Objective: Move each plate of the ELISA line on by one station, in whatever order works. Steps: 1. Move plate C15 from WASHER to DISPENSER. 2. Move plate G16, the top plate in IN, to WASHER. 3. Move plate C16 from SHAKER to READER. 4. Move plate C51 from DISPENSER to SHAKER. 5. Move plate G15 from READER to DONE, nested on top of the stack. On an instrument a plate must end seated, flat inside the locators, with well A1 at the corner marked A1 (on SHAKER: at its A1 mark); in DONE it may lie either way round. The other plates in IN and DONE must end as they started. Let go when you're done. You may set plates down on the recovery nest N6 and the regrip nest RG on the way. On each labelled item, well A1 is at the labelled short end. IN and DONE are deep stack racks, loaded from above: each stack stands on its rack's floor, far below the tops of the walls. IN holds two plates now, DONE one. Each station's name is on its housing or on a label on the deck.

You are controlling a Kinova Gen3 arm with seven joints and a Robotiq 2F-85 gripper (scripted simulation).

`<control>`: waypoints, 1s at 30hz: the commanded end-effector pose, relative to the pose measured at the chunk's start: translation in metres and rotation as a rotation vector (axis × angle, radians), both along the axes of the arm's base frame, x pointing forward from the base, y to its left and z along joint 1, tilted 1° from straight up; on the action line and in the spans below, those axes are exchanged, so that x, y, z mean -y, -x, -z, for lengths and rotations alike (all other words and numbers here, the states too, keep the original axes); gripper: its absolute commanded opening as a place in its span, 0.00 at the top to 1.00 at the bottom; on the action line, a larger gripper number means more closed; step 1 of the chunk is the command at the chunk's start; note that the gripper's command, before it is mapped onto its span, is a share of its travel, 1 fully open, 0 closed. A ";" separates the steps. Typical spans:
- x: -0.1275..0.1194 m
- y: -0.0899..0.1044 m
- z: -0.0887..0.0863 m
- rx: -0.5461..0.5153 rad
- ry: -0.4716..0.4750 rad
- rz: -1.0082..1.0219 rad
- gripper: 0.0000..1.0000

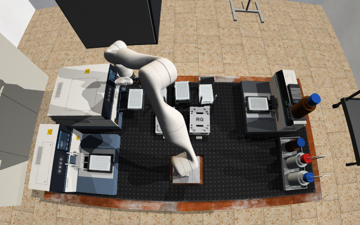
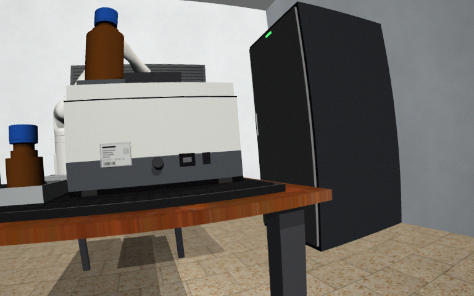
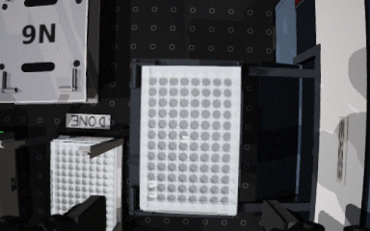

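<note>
The jaws are wide apart and empty, near the white plate on its carrier.

White plates flat on separate stations.

A brown-edged wood desk w/ black perforated mat is carrying the gear. Seen from the top, lg. white instrument is sitting at 10 o'clock, blue-decked instrument at 8, dark-decked one at 2, bottle tray at 4, RG nest nr. ctr., arm's base plate at 6.
</note>
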State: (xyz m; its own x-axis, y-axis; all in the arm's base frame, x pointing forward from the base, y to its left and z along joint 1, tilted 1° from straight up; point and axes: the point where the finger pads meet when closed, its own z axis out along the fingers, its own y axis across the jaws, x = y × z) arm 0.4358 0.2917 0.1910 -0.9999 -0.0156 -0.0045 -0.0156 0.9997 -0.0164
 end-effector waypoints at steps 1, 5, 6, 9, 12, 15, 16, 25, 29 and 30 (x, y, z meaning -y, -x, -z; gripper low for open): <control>0.000 0.013 -0.001 0.003 -0.002 0.000 0.00; 0.000 0.020 -0.001 0.003 -0.002 0.000 0.00; 0.000 0.023 -0.001 0.003 -0.002 0.000 0.00; 0.000 0.033 -0.001 0.003 -0.002 0.000 0.00; 0.000 0.033 -0.001 0.003 -0.002 0.000 0.00; 0.000 0.033 -0.001 0.003 -0.002 0.000 0.00; 0.000 0.033 -0.001 0.003 -0.002 0.000 0.00; 0.000 0.033 0.002 0.003 -0.068 0.000 0.00; 0.001 0.033 0.007 0.003 -0.069 0.000 0.00; 0.001 0.033 0.009 0.003 -0.069 0.000 0.00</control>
State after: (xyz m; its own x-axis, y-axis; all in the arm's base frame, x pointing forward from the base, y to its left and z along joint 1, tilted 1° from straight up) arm 0.4026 0.2909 0.1855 -0.9999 -0.0143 -0.0069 -0.0146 0.9989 0.0443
